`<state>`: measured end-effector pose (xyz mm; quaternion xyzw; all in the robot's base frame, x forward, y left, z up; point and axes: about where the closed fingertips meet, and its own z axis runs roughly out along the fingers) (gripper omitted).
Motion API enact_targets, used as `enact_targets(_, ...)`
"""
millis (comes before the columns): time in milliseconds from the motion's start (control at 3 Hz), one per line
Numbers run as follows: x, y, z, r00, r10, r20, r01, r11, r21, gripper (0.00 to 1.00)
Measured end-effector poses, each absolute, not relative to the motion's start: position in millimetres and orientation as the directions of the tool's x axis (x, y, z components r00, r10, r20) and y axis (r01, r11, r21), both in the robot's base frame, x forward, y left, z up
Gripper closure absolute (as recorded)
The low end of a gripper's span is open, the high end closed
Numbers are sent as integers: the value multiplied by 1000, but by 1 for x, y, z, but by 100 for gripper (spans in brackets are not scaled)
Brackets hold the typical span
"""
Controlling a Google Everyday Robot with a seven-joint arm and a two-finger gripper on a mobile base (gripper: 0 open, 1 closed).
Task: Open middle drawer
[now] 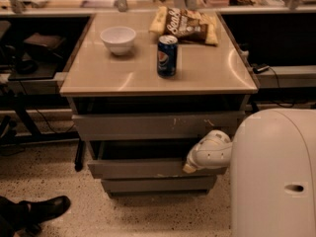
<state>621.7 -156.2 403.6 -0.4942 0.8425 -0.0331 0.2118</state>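
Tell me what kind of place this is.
Likely an office or lab snack corner: a countertop with a Pepsi can, chip bag and white bowl. The gripper sits at the middle drawer's right end.

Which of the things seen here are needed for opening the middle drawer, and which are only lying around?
For the job: middle drawer; hand, at that drawer's right end.
Lying about: white bowl, soda can, chip bag, on the cabinet top; black shoe, lower left.
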Motion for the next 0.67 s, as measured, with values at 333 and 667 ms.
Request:
enact_targets(333,614,-152,411,-412,-839,-356,-819,512,-259,100)
enact_targets(667,614,-152,411,-412,-839,-356,-819,512,-259,100)
